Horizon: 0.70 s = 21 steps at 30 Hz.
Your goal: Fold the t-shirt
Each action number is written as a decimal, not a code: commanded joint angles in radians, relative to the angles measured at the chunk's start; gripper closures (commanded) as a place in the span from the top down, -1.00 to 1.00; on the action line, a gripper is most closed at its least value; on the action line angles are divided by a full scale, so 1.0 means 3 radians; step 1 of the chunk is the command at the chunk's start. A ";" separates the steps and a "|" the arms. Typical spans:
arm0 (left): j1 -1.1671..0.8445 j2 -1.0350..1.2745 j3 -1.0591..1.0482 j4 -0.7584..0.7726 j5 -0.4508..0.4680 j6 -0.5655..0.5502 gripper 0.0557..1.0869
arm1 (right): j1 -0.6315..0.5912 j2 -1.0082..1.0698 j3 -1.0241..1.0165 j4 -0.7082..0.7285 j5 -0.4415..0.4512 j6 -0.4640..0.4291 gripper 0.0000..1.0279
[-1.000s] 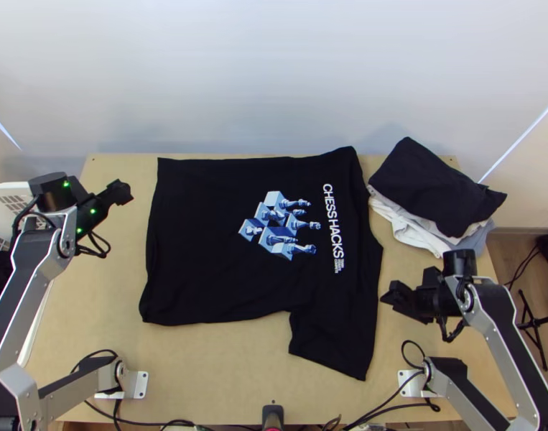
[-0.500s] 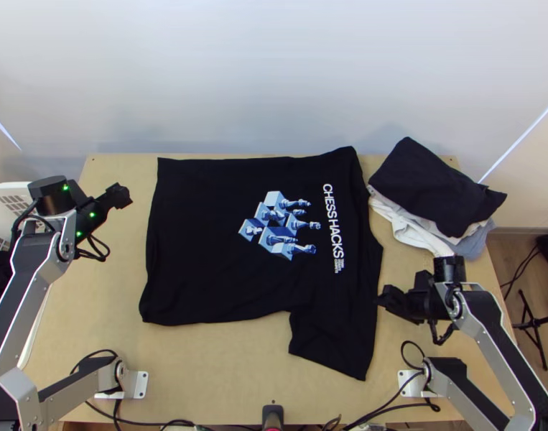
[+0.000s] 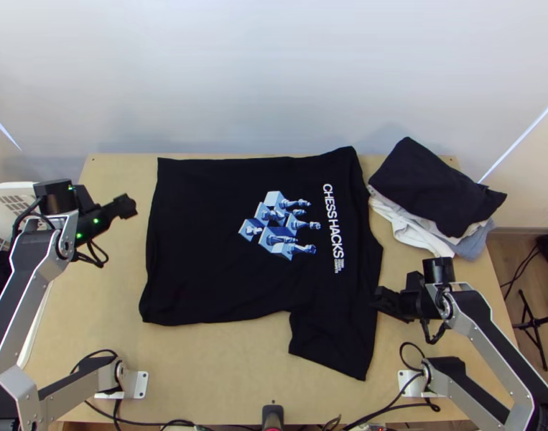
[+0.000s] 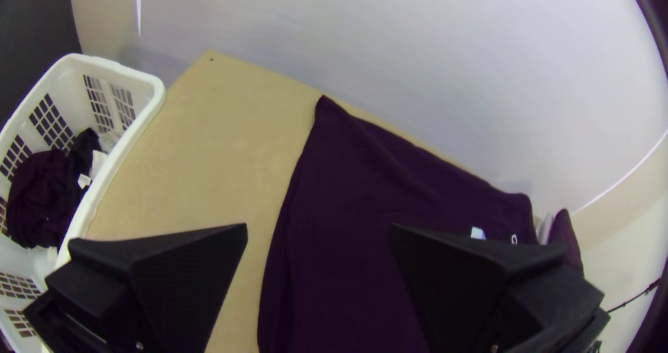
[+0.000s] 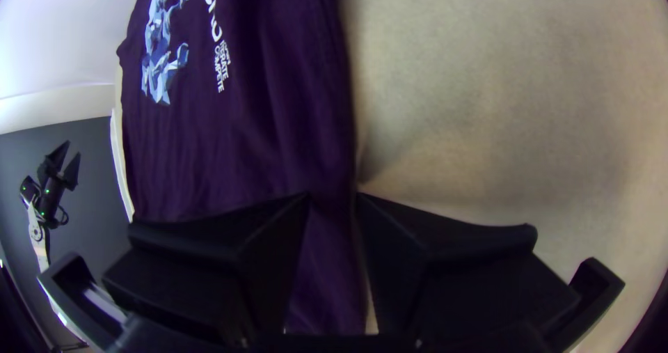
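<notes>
T-shirt (image 3: 202,251) lies spread on the surface (image 3: 94,302). Right gripper (image 5: 334,194), narrowly parted, is at the shoulder-side edge (image 3: 376,269); pinch fabric squarely before lifting. Left gripper (image 4: 318,226) stands wide near the hem (image 3: 149,251); align it likewise.

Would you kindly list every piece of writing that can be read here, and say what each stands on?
"CHESS HACKS": large white letters on the black cloth t-shirt.
"ITERATE": small white print on the same t-shirt.
"COMPETE": small white print beside that.
The small line before "ITERATE" is too blurred to read.
</notes>
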 commanded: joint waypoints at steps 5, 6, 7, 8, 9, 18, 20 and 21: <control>0.0215 0.0032 -0.0023 -0.0647 0.0189 0.0755 0.92 | 0.0023 -0.0013 -0.0082 0.0154 0.0005 0.0014 -0.60; 0.0261 0.0022 -0.0028 -0.0713 0.0225 0.0857 0.91 | 0.0023 -0.0039 -0.0098 0.0179 0.0010 0.0009 -0.72; 0.0317 0.0022 -0.0028 -0.0764 0.0256 0.0970 0.91 | 0.0018 -0.0085 -0.0113 0.0225 0.0036 0.0009 -0.92; 0.0379 0.0017 -0.0023 -0.0815 0.0333 0.1052 0.91 | 0.0018 -0.0126 -0.0123 0.0261 0.0046 0.0014 -0.94; 0.0456 0.0022 -0.0013 -0.0959 0.0481 0.1200 0.91 | 0.0018 -0.0136 -0.0134 0.0261 0.0051 0.0014 -0.94; 0.0727 0.0508 0.0187 -0.2661 0.0951 0.2489 0.91 | 0.0013 -0.0116 -0.0154 0.0307 0.0066 0.0014 -0.94; 0.0737 0.0538 0.0054 -0.2799 0.0716 0.2637 0.91 | 0.0013 -0.0106 -0.0154 0.0307 0.0066 0.0014 -0.94; 0.0716 0.0523 -0.0018 -0.2815 0.0552 0.2688 0.91 | 0.0013 -0.0090 -0.0154 0.0307 0.0066 0.0014 -0.94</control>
